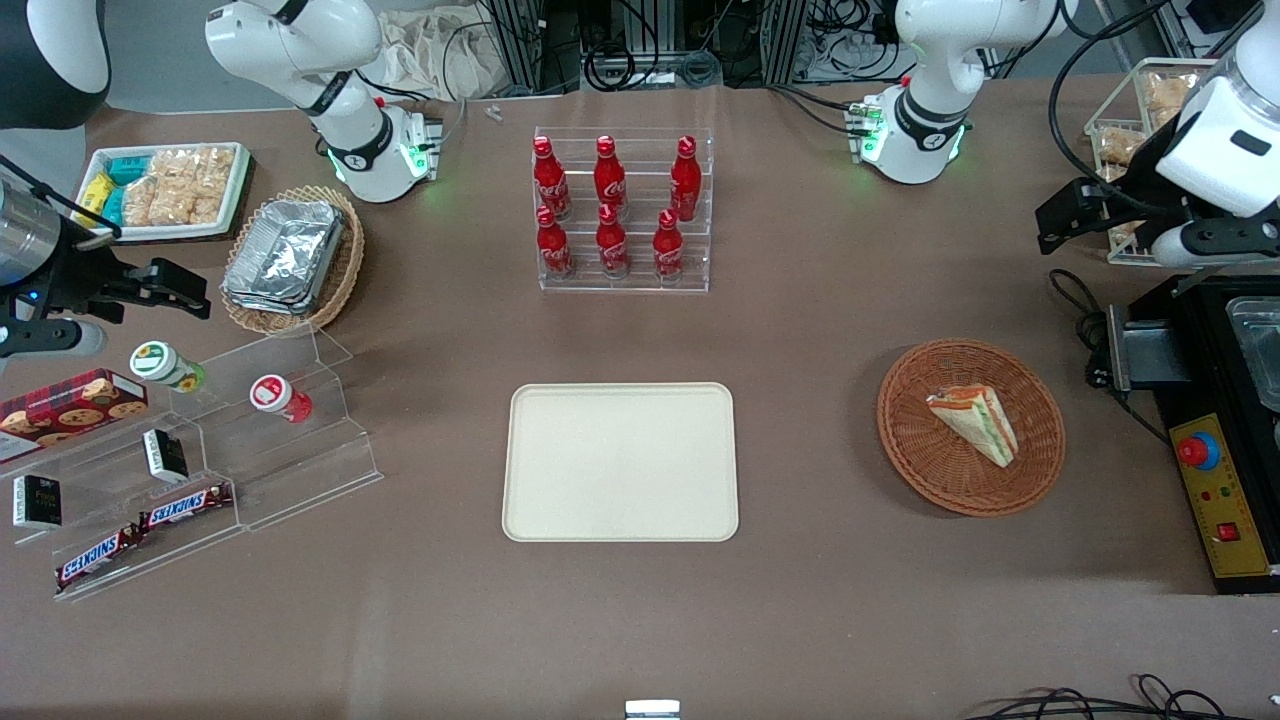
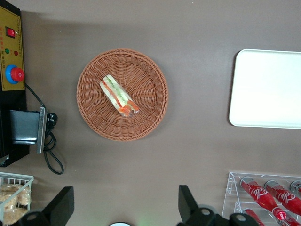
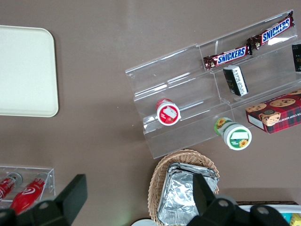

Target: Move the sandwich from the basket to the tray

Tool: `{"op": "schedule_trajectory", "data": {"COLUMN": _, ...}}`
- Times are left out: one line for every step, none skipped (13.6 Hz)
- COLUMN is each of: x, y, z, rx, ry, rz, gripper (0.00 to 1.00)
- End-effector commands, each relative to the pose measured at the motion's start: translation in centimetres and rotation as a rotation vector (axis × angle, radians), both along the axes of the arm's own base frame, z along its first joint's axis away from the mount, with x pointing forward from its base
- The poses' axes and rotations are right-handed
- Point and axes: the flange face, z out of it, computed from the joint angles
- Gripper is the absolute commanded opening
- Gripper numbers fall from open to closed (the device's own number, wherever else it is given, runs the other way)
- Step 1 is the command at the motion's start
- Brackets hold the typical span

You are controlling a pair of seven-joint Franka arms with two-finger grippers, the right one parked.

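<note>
The sandwich [image 1: 975, 422], a wrapped white-bread wedge with red, orange and green layers, lies in the round reddish-brown wicker basket [image 1: 910, 440] toward the working arm's end of the table. In the left wrist view the sandwich [image 2: 119, 96] lies near the middle of the basket [image 2: 150, 80]. The cream tray [image 1: 620, 462] lies bare at the table's middle, beside the basket; it also shows in the left wrist view [image 2: 268, 89]. My left gripper [image 1: 1062, 218] hangs high above the table, farther from the front camera than the basket. It is open and empty [image 2: 124, 205].
A clear rack of red cola bottles [image 1: 620, 215] stands farther back than the tray. A black machine with a red button [image 1: 1215, 450] sits beside the basket at the table's end. A wire basket of snacks [image 1: 1130, 140] is near the gripper. Snack stands [image 1: 200, 450] lie toward the parked arm's end.
</note>
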Motion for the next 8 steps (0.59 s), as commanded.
{"op": "schedule_trajectory", "data": {"x": -0.4, "y": 0.1, "z": 0.1, "rx": -0.011, "ry": 0.05, "rz": -0.022, "gripper": 1.0}}
{"op": "schedule_trajectory", "data": {"x": -0.3, "y": 0.2, "z": 0.0, "rx": -0.011, "ry": 0.051, "rz": -0.021, "gripper": 1.0}}
{"op": "schedule_trajectory", "data": {"x": 0.0, "y": 0.4, "z": -0.7, "rx": 0.004, "ry": 0.056, "rz": -0.006, "gripper": 1.0}}
{"op": "schedule_trajectory", "data": {"x": 0.7, "y": 0.4, "z": -1.9, "rx": 0.006, "ry": 0.08, "rz": 0.012, "gripper": 1.0}}
{"op": "schedule_trajectory", "data": {"x": 1.0, "y": 0.5, "z": -3.3, "rx": 0.011, "ry": 0.106, "rz": 0.072, "gripper": 1.0}}
{"op": "schedule_trajectory", "data": {"x": 1.5, "y": 1.6, "z": -5.5, "rx": 0.015, "ry": 0.135, "rz": 0.123, "gripper": 1.0}}
{"op": "schedule_trajectory", "data": {"x": 1.7, "y": 2.1, "z": -7.8, "rx": 0.019, "ry": 0.157, "rz": 0.142, "gripper": 1.0}}
{"op": "schedule_trajectory", "data": {"x": 2.1, "y": 2.8, "z": -10.3, "rx": 0.018, "ry": 0.171, "rz": 0.161, "gripper": 1.0}}
